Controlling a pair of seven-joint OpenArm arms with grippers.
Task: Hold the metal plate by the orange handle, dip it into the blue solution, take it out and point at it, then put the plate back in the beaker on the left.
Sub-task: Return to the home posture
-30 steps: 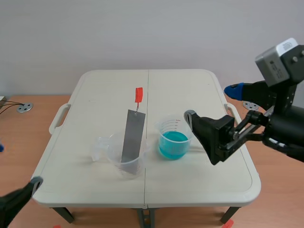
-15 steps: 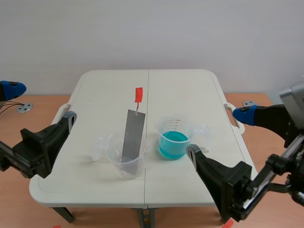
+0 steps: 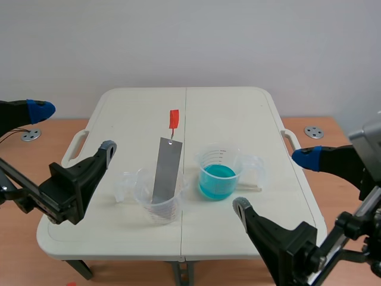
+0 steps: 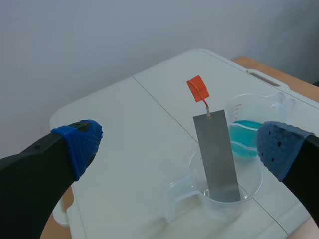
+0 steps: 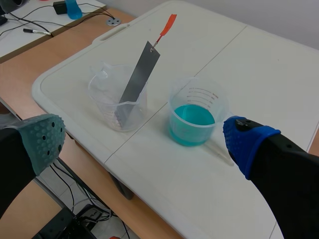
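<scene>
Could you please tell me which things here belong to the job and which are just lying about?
Job: metal plate, its orange handle, clear beaker holding it, beaker of blue solution.
Lying about: floor discs, blue object on the side desk.

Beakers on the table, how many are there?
2. One clear plastic beaker on the white table's left half holds a leaning grey metal plate; the other clear plastic beaker, just right of it, holds blue solution. None seems hidden.
</scene>
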